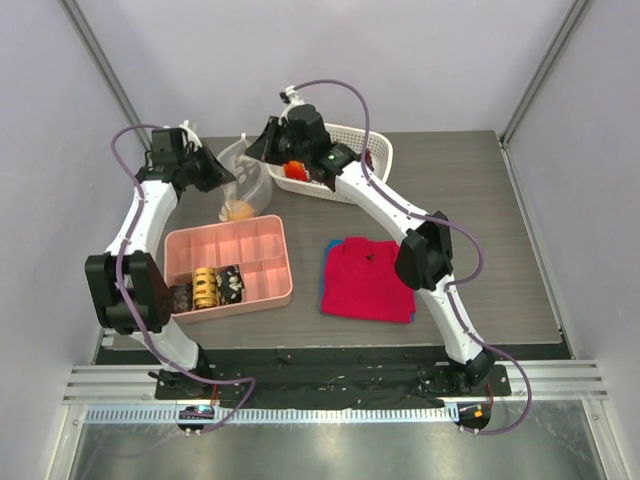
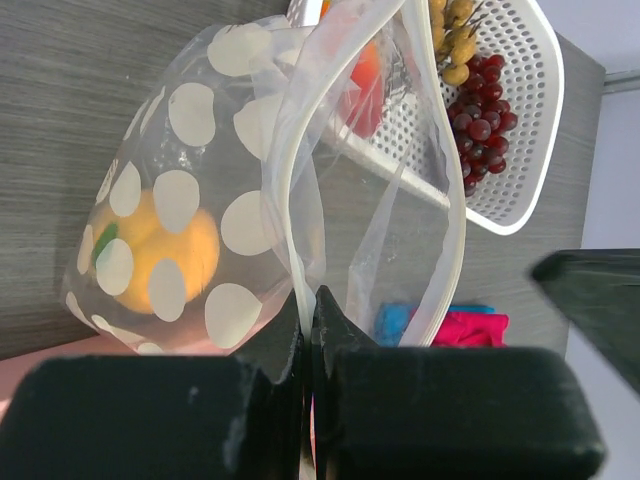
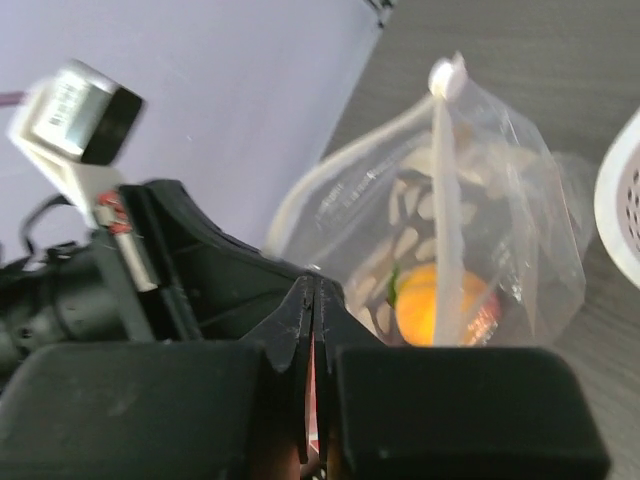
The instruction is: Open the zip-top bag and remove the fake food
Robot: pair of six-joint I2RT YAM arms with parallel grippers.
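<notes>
- Your table (image 1: 480, 220) is a dark grey woodgrain top. Plain pale walls (image 1: 400, 60) box it in on three sides, with metal posts (image 1: 540, 70) in the back corners.
- Along the near edge there's a metal rail (image 1: 560, 380), and both of your arm bases are bolted there.
- The bag (image 2: 180, 200) is at the back left of the table. It's clear with white dots, mouth gaping, held by your left gripper only.
- Your left gripper (image 2: 310, 300) is clamped tight on the bag's whitish zip rim, fingers pressed together with the strip between them.
- Your right gripper (image 3: 315, 290) is closed too. Its tips are clear of the bag, and nothing is pinched between them.
- An orange fruit (image 2: 150, 250) sits at the bottom of the bag, with a bit of green on it.
- The white mesh basket (image 2: 530, 150) is just beside the bag on its right. It holds dark red grapes (image 2: 482, 120) and a tan cluster (image 2: 455, 35).
- The pink tray (image 1: 260, 275) sits near-left of the bag. A yellow coil (image 1: 205, 287) and dark blocks (image 1: 230, 283) fill its front-left compartments.
- The red cloth (image 1: 368, 280) lies flat mid-table, right of the tray, with a blue edge poking out underneath.
</notes>
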